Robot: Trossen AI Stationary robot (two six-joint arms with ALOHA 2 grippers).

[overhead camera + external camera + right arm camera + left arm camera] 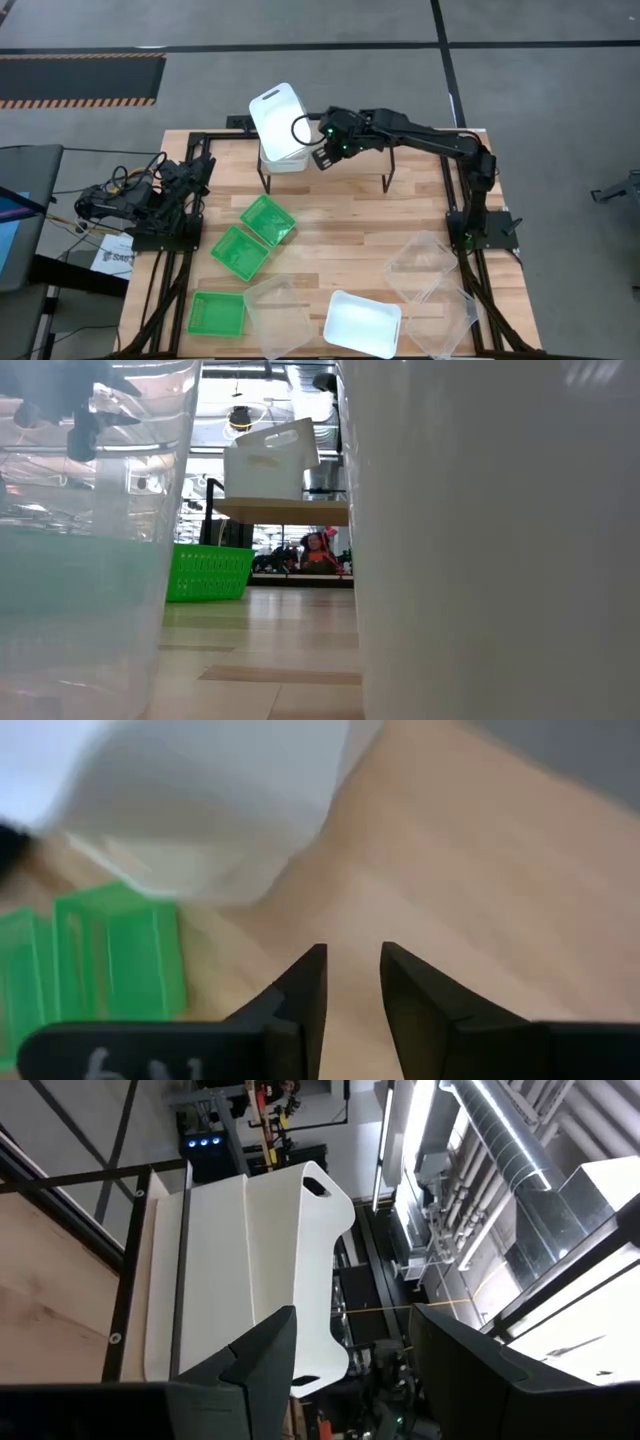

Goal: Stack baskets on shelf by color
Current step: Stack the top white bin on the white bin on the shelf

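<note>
Two white baskets sit on the left end of the shelf (362, 162): the upper one (277, 115) lies tilted in the lower one (285, 157). The low view shows the same pair (265, 465). My right gripper (320, 157) hangs just right of them over the shelf top, slanting down, fingers (352, 955) a little apart with nothing between them. A third white basket (362, 322) lies at the table's near edge. Three green baskets (268, 220) (238, 250) (217, 313) lie on the table's left half. My left gripper (196, 172) waits open at the left edge.
Three clear baskets (280, 315) (425, 265) (450, 320) lie along the near and right part of the table. The shelf's black legs (385, 185) stand on the far half. Bare tabletop lies between the shelf and the baskets.
</note>
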